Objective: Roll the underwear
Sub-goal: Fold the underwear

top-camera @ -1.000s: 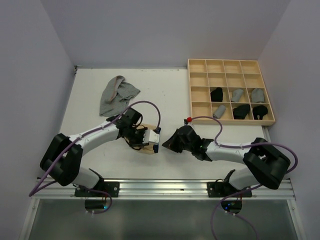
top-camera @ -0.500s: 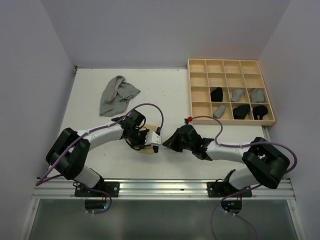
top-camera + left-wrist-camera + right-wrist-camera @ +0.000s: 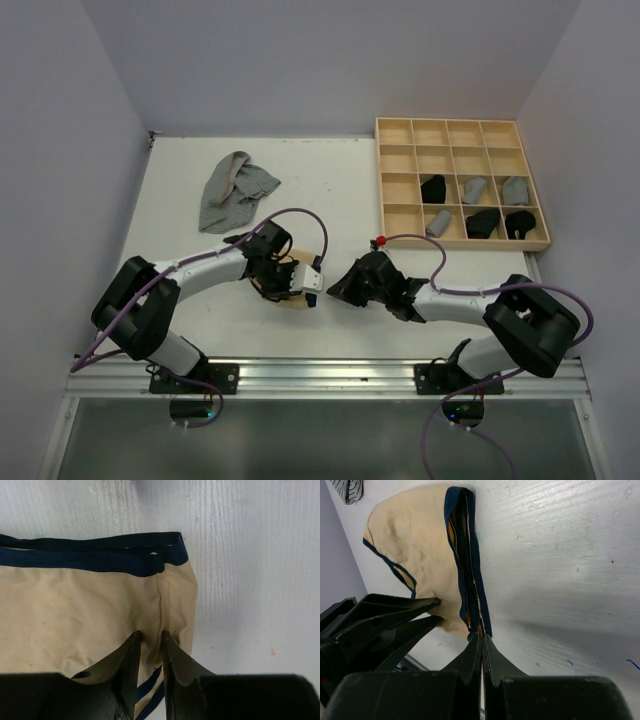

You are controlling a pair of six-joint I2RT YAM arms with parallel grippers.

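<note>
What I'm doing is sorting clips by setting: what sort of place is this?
Likely a robot lab cell, not a home: a white table boxed in by bare walls, the left arm and right arm bolted to a rail, and a wooden grid tray.

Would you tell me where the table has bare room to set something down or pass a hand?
Widest bare patch: the table between the grey garment heap and the wooden tray. The tray's back rows are empty. Crowded near centre, where the left gripper and right gripper meet at the tan underwear.
</note>
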